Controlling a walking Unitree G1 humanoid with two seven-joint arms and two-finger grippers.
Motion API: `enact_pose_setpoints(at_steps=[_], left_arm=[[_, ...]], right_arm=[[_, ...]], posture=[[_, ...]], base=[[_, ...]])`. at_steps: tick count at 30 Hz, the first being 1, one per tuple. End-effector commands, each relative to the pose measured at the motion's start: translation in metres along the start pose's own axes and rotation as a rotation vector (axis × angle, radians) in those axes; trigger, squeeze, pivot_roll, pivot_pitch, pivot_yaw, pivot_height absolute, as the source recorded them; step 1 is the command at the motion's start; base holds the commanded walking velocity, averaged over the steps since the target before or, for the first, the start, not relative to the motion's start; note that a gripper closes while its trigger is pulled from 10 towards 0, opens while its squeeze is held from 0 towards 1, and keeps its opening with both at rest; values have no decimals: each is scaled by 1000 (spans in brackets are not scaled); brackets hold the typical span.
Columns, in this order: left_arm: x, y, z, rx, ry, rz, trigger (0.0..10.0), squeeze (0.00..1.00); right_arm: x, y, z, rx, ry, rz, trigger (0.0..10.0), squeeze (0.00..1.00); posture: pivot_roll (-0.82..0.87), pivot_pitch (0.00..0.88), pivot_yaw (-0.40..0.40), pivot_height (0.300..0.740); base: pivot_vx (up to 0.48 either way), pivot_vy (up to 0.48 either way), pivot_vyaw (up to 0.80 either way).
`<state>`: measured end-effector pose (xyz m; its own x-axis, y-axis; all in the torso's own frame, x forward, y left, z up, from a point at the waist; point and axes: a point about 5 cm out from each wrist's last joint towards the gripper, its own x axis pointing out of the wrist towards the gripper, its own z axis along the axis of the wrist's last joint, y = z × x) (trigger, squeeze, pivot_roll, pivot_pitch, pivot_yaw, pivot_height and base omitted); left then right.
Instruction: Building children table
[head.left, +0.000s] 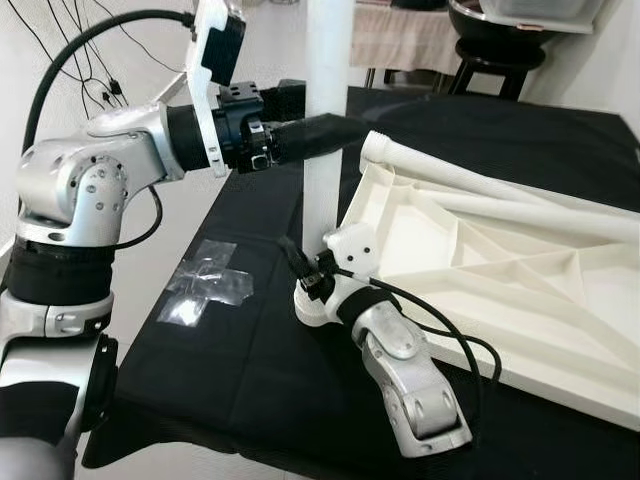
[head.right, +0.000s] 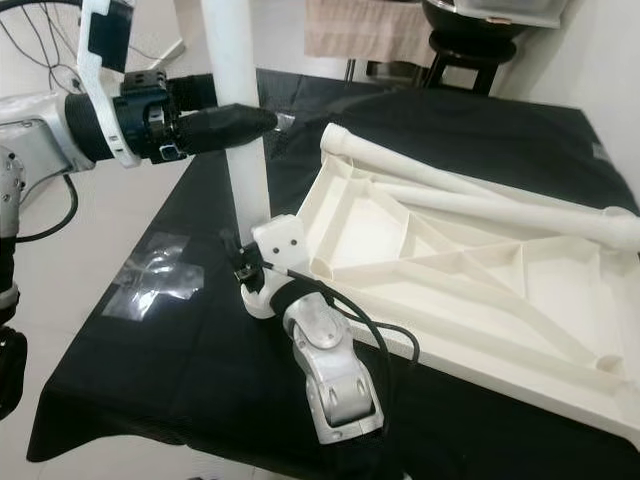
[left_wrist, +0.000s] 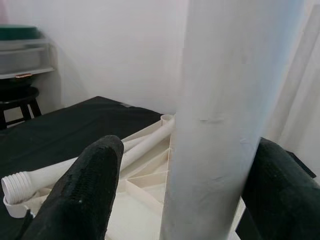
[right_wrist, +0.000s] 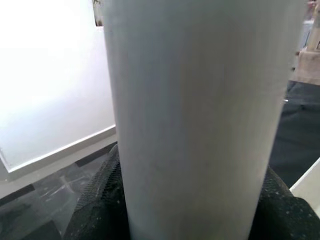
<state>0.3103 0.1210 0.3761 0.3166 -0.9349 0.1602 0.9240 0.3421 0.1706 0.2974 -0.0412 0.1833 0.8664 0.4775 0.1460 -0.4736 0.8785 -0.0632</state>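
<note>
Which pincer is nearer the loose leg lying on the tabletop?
Right. The left pincer is open around the upright leg high up, farther from the loose leg; the right pincer grips it lower, nearer the loose leg.

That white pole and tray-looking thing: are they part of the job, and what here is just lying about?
Part of the job:
upright white leg, held by the right gripper
upturned tabletop
loose legs lying on it

Just lying about:
clear plastic wrapper
black stool

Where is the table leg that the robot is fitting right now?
The leg stands upright at the near left corner of the upturned tabletop, with the left gripper open around it high up, and gripped low by the right gripper.
</note>
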Motion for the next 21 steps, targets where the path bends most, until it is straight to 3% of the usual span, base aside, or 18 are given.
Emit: enact_pose_setpoints(at_steps=[1, 6, 7, 17, 18, 19, 21], left_arm=[[3, -2, 0, 20, 5, -11, 10000, 0], [3, -3, -2, 30, 11, -10, 10000, 0], [2, -4, -3, 31, 14, -20, 0, 0], [2, -5, -3, 36, 16, -54, 0, 0], [2, -4, -3, 38, 17, -56, 0, 0], [2, -4, -3, 39, 17, -57, 0, 0], [2, -4, -3, 39, 18, -58, 0, 0]], right_arm=[[5, 4, -25, 70, 147, -74, 0, 0], [1, 8, -23, 61, 155, -98, 0, 0], [-2, 12, -23, 57, 158, -96, 0, 0], [1, 13, -14, 39, 123, -69, 0, 0], [3, 12, -9, 40, 96, -55, 3686, 0], [5, 10, -6, 26, 79, -53, 10000, 0], [7, 7, 2, -3, 35, -3, 10000, 0]], posture=[[46, 169, -41, 740], [46, 168, -38, 740], [47, 171, -35, 740], [47, 167, -33, 740], [49, 165, -31, 740], [48, 165, -29, 740], [49, 165, -29, 740]], base=[[0, 0, 0], [0, 0, 0], [0, 0, 0], [0, 0, 0], [0, 0, 0], [0, 0, 0], [0, 0, 0]])
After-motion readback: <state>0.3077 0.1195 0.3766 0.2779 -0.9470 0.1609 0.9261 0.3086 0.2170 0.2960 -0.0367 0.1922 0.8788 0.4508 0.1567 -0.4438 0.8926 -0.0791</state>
